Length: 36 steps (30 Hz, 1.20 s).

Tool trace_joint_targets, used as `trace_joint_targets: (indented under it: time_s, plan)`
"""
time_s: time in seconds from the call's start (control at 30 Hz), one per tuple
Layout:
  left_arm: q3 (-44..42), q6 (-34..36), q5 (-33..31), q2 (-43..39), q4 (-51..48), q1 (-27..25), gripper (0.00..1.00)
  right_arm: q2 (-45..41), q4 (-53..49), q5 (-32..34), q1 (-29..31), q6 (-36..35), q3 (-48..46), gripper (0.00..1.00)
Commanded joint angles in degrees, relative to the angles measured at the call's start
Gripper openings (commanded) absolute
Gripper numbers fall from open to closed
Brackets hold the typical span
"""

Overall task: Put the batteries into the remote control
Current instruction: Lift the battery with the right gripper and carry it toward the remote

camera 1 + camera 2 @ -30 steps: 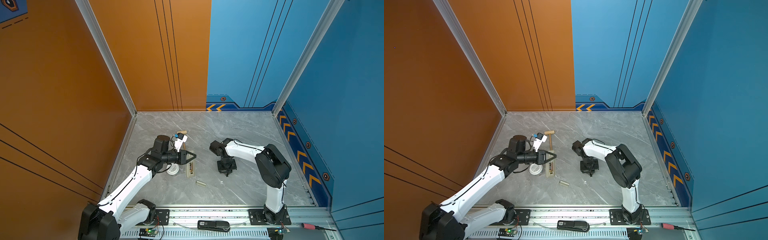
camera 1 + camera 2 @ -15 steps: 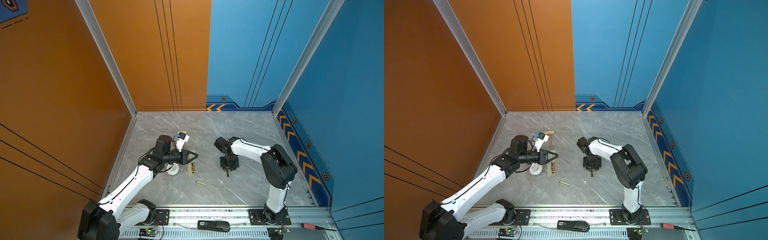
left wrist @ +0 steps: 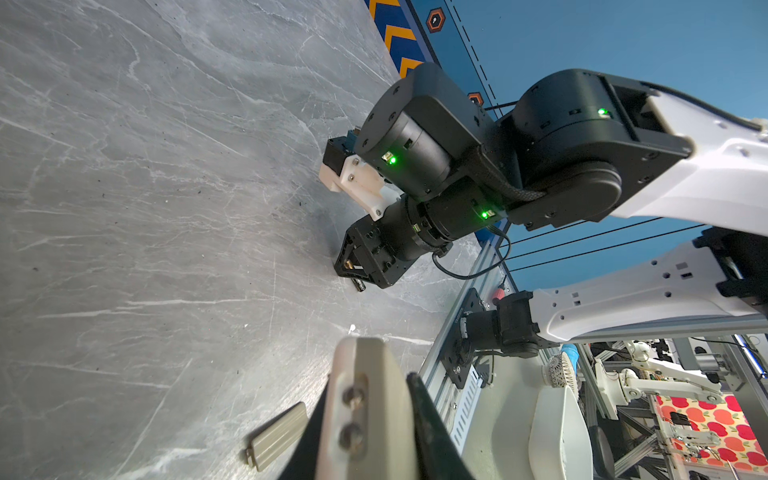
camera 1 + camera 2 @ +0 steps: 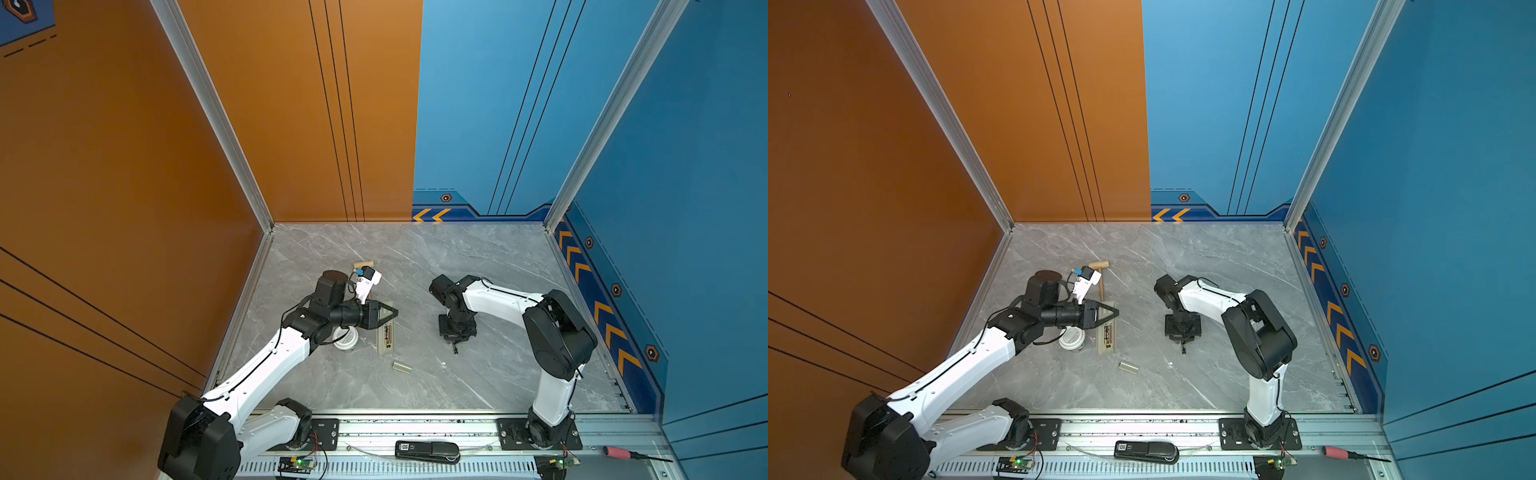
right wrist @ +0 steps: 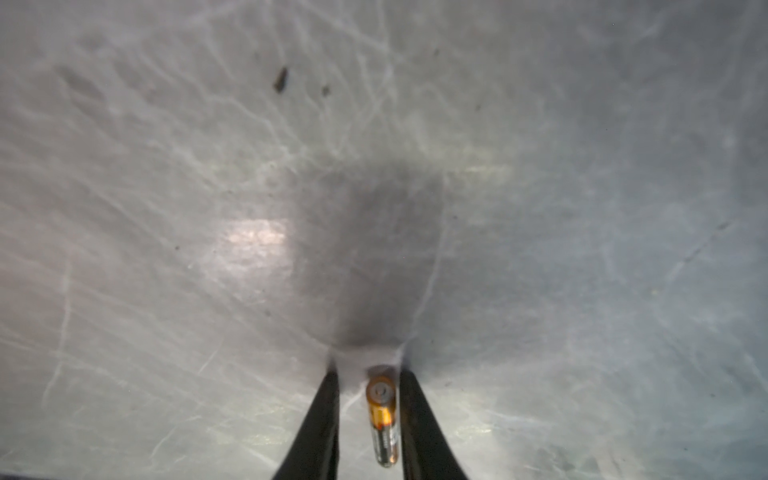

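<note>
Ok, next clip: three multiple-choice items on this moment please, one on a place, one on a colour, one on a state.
1. Where is the beige cover relative to the remote control? A fitted on it; B in a gripper; C on the table, apart from it.
2. What colour is the band on the battery between the fingers of the right gripper? A gold-orange; B green; C blue.
3. The left gripper is: A open; B shut on the remote control; C shut on the cover.
Answers: C, it lies alone on the marble; A, clear in the right wrist view; B, its fingers clamp the remote control's end.
</note>
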Motion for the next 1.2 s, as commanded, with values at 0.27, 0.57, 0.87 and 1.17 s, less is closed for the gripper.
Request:
trace_joint_targets:
  time_s: [0.27,0.57,0.87,1.17]
  plan:
    - [1.6,-2.72,1.34,1.49,6.25,-0.53,0.0,-0.8,0.02,3.88,-0.55,-1.75,-4.81,0.07]
    - [0.79,-8.69,3.2,3.22,14.68,-0.05,0.0,-11.62,4.9,6.49,3.91,-5.63,-4.56,0.0]
    - [3.62,-8.87,0.26,4.86,10.83,0.52,0.0,-27.83,8.38,6.81,6.62,-2.42,-3.3,0.0]
    - [6.68,-13.11,-0.96,6.5,10.48,-0.53,0.0,-29.36,12.26,6.26,13.19,-5.16,11.99,0.0]
